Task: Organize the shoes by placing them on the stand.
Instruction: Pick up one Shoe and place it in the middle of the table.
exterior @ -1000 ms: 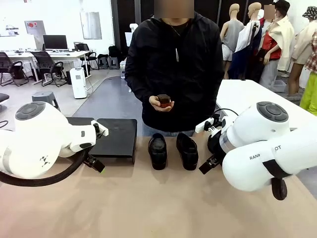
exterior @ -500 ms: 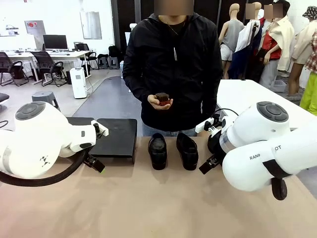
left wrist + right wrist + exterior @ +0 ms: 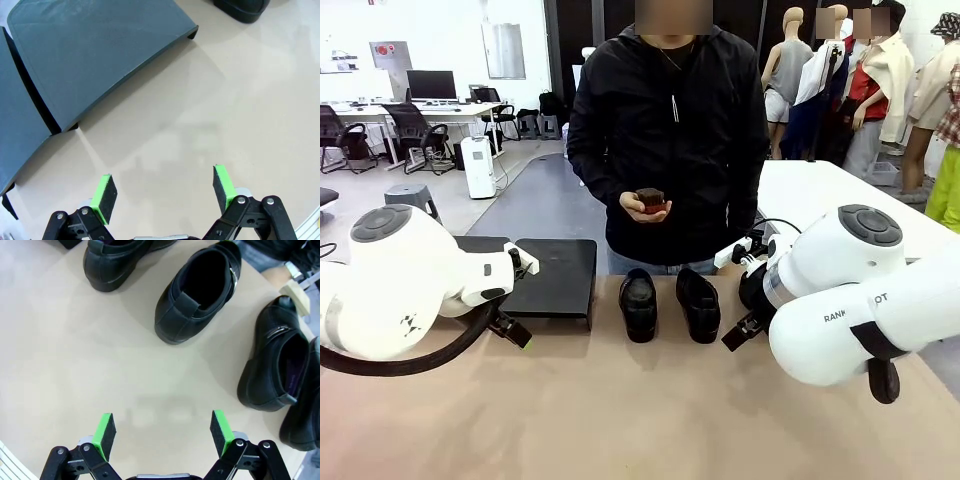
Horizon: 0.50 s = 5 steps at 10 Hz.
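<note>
Well, both tools hang empty with their green-padded jaws spread wide. The left tool (image 3: 164, 190) is over bare tan desk (image 3: 240, 100) just short of the low matte black sloped stand (image 3: 100, 55), and the right tool (image 3: 162, 432) is over the desk near the glossy black leather loafers (image 3: 197, 290), four of them. Every loafer sits on the desk beside the stand, none on it, and what shows of its platforms is bare, so by my reckoning nothing is placed yet and all four are left to move.

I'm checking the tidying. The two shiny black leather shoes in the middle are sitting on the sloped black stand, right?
No. The two shiny black leather shoes in the middle are sitting on the beige table, beside the sloped black stand. The front view shows it.
</note>
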Each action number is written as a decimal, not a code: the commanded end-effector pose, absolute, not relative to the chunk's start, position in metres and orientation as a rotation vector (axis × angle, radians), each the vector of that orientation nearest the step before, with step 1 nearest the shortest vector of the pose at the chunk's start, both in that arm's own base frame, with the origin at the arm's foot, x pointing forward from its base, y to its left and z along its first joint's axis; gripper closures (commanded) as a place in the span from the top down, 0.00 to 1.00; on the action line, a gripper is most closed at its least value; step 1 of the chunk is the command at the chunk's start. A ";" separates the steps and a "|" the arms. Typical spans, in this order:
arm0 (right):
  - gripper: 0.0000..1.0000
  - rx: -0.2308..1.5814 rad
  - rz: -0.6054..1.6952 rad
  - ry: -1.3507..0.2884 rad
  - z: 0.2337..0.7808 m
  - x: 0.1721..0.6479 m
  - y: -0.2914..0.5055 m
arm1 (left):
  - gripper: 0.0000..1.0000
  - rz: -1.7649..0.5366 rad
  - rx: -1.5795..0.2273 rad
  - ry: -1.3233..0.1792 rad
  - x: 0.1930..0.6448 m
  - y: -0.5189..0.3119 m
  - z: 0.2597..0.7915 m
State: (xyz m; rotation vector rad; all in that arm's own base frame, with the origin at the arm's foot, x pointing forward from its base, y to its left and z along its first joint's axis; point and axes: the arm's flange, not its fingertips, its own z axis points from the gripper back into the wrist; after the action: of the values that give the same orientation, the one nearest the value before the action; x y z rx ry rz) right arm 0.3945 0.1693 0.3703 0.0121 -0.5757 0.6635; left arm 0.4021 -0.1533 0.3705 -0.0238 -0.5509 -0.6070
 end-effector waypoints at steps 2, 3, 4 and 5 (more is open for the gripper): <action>1.00 0.086 0.720 -0.496 0.382 0.389 0.176 | 1.00 -0.607 -0.024 -0.551 0.402 -0.153 0.371; 1.00 0.124 0.761 -0.466 0.404 0.377 0.171 | 1.00 -0.669 -0.079 -0.551 0.388 -0.155 0.392; 1.00 0.220 0.763 -0.458 0.435 0.356 0.164 | 1.00 -0.661 -0.110 -0.474 0.373 -0.145 0.421; 1.00 0.341 0.759 -0.483 0.475 0.327 0.142 | 1.00 -0.609 -0.240 -0.473 0.353 -0.133 0.453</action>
State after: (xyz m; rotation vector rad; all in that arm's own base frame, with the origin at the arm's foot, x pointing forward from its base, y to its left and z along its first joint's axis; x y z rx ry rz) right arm 0.3535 0.1925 0.4270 0.2330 -0.4865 0.7522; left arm 0.3779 -0.1673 0.4140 -0.1385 -0.5077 -0.6360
